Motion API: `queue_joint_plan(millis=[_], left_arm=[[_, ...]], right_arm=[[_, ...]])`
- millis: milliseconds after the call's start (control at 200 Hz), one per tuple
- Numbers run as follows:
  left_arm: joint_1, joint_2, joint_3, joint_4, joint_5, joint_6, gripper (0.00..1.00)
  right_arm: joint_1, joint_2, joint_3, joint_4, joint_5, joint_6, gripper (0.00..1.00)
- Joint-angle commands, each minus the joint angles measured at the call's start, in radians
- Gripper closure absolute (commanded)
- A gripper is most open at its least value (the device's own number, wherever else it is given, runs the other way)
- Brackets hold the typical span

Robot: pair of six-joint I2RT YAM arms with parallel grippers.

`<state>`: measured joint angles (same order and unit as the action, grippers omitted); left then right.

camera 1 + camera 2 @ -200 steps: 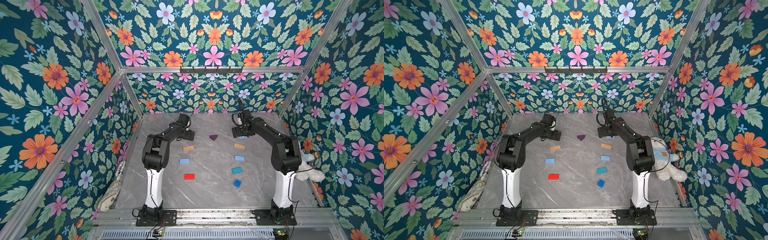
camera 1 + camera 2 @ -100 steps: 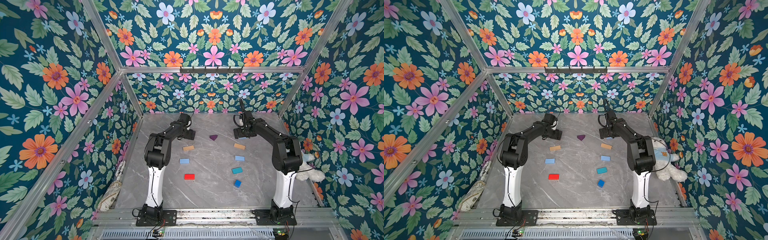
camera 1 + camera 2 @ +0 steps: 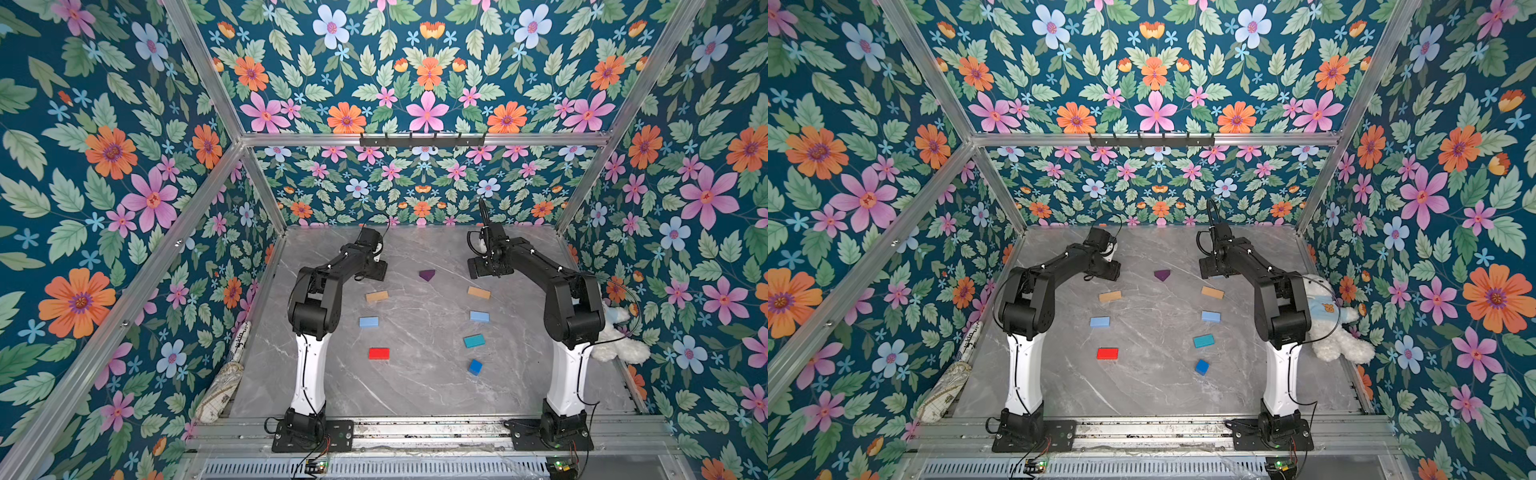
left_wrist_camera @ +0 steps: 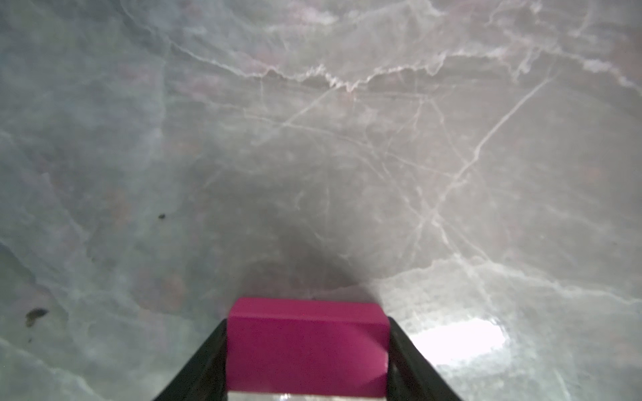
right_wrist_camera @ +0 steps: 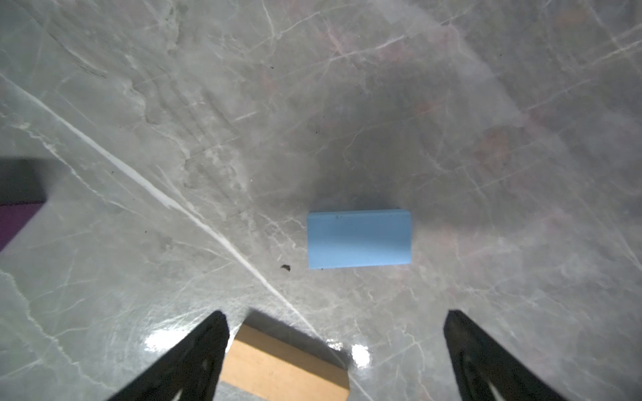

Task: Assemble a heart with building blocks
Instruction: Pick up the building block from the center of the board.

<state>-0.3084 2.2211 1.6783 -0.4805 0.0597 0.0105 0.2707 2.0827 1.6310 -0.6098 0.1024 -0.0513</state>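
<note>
The building blocks lie apart on the marble table [image 3: 415, 386]. A purple triangle [image 3: 427, 274] sits at the far middle. Tan [image 3: 377, 296], light blue [image 3: 368, 322] and red [image 3: 378, 353] blocks run down the left. Tan [image 3: 478, 292], light blue [image 3: 479, 316], teal [image 3: 474, 340] and blue [image 3: 475, 367] blocks run down the right. My left gripper [image 4: 307, 323] is low at the far left, shut on a magenta block [image 4: 307, 347] that fills the gap between its fingers. My right gripper [image 5: 335, 316] hangs open above another light blue block [image 5: 359, 239] and the tan block [image 5: 285, 368].
A white plush bear [image 3: 1333, 328] lies against the right wall behind the right arm. A rolled bundle [image 3: 224, 386] rests along the table's left edge. Both arm bases stand on the front rail, and floral walls close in three sides.
The left jaws have come together onto the magenta block. The right gripper has drifted slightly to the right and stays open.
</note>
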Motion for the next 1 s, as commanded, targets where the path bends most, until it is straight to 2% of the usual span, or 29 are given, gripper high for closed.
queue_joint_plan(millis=[0,385,530,620,850,995], left_arm=[[-0.001,-0.013,-0.018,-0.059,0.024,0.01,0.4],[-0.024,-0.041,-0.042,-0.059,0.027,0.011,0.41],[-0.032,-0.044,-0.039,-0.059,0.027,0.008,0.41],[-0.04,-0.045,-0.034,-0.059,0.034,0.006,0.41],[-0.073,-0.035,-0.016,-0.059,0.041,0.0,0.41],[-0.095,-0.029,0.0,-0.059,0.043,0.0,0.41]], right_arm=[[-0.001,0.025,0.003,0.0,0.032,-0.009,0.01],[-0.023,0.125,0.084,-0.008,0.026,-0.03,0.01],[-0.023,0.142,0.09,-0.015,-0.001,-0.031,0.05],[-0.024,0.142,0.08,-0.007,-0.017,-0.033,0.13],[-0.025,0.156,0.083,-0.01,-0.035,-0.038,0.44],[-0.025,0.152,0.073,-0.009,-0.04,-0.041,0.51]])
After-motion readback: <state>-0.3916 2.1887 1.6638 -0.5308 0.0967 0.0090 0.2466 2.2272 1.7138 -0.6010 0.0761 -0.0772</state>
